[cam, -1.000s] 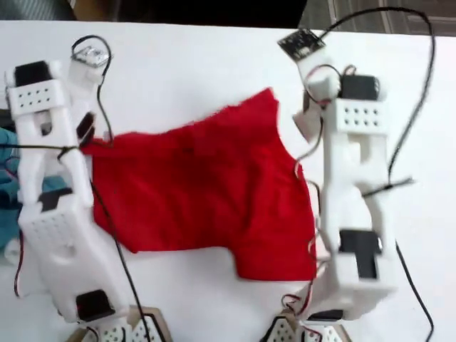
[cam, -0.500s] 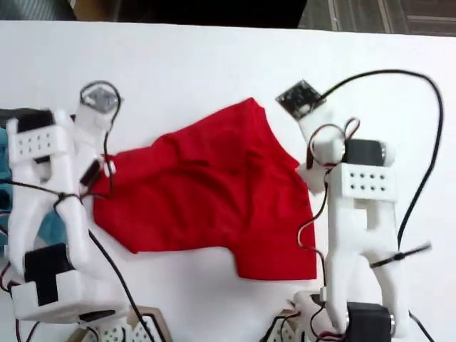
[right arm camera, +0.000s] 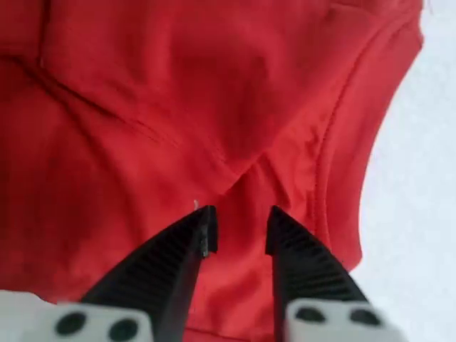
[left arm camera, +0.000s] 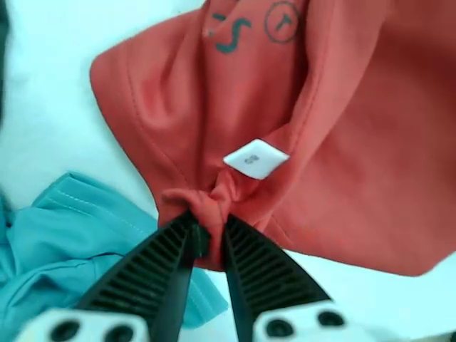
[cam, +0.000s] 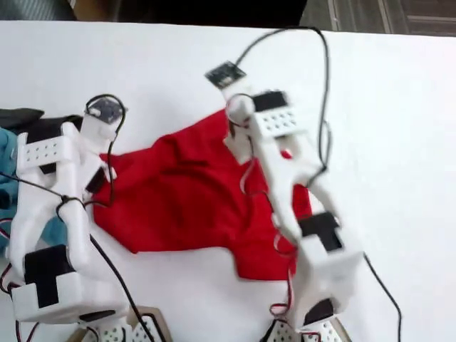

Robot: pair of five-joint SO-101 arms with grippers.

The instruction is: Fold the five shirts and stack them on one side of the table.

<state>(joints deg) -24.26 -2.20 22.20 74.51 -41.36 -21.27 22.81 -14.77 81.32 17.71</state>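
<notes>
Pinching a bunched fold at the left edge of the red shirt [cam: 178,199] in my closed left gripper [left arm camera: 208,239], I hang my right gripper [right arm camera: 241,231], parted and empty, directly over the cloth near its far edge, the shirt lying crumpled on the desk [cam: 392,107] between both arms.

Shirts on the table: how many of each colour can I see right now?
Red shirt: 1
Teal shirt: 1
Dark cloth at the table's edge, perhaps a shirt: 1
Total: 3
</notes>
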